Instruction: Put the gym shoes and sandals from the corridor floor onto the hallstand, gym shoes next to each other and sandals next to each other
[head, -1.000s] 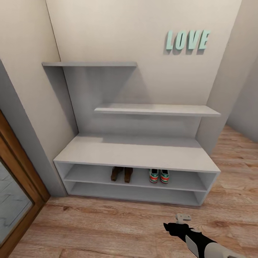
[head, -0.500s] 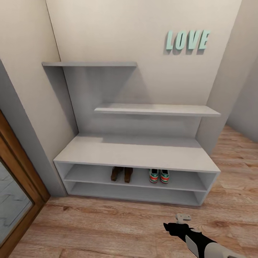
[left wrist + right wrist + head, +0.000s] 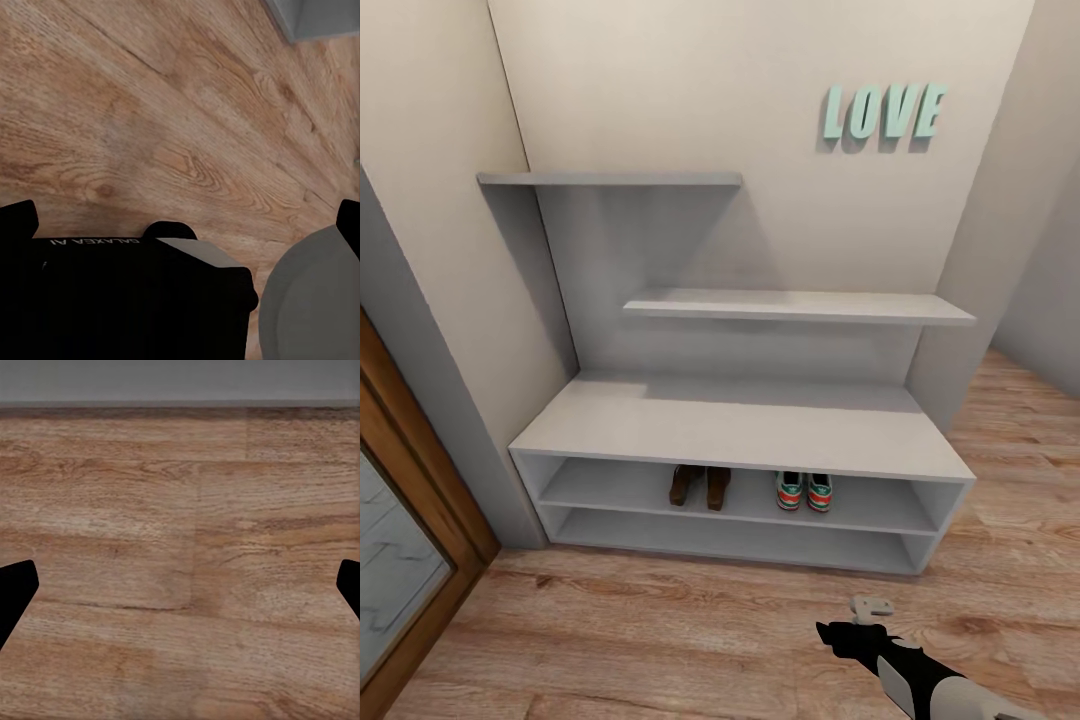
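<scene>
Shoes are all on the hallstand: two sandals side by side on the upper open shelf, left of centre, two gym shoes side by side just right of them, a small gap between the pairs. Heels face me. Nothing of the task is left on the corridor floor that I can see, so I'd call it done or nearly so.

Right gripper hangs over bare planks near the rack's front, fingertips at the edges of its wrist view, wide apart, nothing between them. In the head view it sits low at near right. Left gripper also reads as spread, empty, over floor, with the robot's own body in its view.

Risks from here, my guess:
- Swinging the right arm forward or turning the base could clip the rack's front edge.
- Any reach back into the shelf could nudge a shoe off its pair or out onto the floor; the opening is low.

Room: beige walls, mint LOVE letters, two stepped grey wall shelves, wood-framed door at left. Wood-grain floor, flat.
</scene>
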`<state>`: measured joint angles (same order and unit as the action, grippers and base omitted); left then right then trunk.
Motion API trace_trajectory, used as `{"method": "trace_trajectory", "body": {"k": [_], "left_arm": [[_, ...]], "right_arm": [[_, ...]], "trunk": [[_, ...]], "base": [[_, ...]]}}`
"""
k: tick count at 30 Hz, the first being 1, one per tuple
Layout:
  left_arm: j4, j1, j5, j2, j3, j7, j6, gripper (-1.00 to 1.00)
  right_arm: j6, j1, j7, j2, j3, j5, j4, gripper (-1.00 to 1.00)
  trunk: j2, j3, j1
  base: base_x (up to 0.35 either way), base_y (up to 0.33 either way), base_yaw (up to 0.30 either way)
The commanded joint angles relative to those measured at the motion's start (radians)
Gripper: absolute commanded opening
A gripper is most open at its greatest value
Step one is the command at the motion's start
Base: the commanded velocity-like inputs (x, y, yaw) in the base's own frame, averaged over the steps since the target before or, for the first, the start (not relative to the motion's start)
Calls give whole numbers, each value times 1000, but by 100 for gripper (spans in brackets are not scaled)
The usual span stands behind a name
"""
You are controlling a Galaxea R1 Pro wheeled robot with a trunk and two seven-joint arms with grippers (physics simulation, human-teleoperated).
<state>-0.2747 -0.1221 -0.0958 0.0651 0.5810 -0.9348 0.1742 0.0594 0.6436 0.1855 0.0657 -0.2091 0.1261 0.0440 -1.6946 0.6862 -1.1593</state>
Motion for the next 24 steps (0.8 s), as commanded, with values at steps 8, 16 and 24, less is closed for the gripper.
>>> {"method": "trace_trajectory", "body": {"k": [8,16,24], "left_arm": [[-1,-1,-10,-1,8,-6,7,100],[-1,-1,-10,-1,9,-6,7,100],[-1,-1,-10,-1,9,-6,7,100]], "right_arm": [[4,1,3,0,-9,10,-1,100],[4,1,3,0,-9,10,-1,100],[4,1,3,0,-9,10,-1,100]], "trunk": [[0,1,0],[0,1,0],[0,1,0]], "base": [[0,0,0],[0,0,0],[0,0,0]]}}
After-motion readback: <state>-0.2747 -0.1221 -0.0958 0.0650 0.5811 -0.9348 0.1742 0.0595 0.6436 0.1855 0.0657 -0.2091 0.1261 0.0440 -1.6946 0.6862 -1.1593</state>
